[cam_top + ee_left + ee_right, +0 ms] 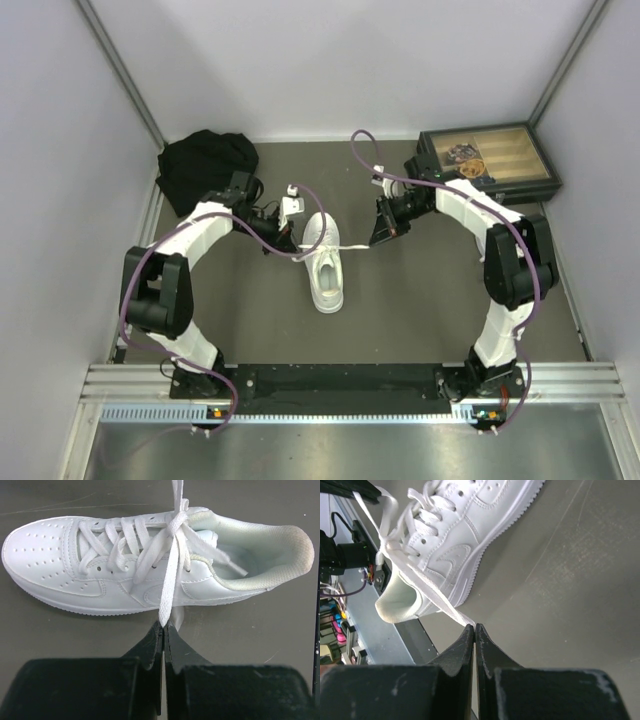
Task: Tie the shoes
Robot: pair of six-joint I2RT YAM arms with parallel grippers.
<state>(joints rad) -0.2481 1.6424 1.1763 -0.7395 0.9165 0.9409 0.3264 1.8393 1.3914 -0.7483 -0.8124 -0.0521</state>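
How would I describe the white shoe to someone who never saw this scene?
On the dark table, look midway between the two arms. The sneaker lies there, all white and laced, unlike the black cloth bundle and the dark box at the far corners.

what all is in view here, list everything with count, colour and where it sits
sneaker: one, all white, middle of the table between the two grippers
laces: white, crossed in a knot over the tongue, one end drawn out to each side
cloth bundle: one, black, far left corner
box: one, dark with a wooden tray inside, far right corner
table: one, dark grey, pale walls around it
cables: purple, running along both arms
left arm: one, white and black, bent in from the left
right arm: one, white and black, bent in from the right
left gripper: one, black, shut on a lace end
right gripper: one, black, shut on the other lace end
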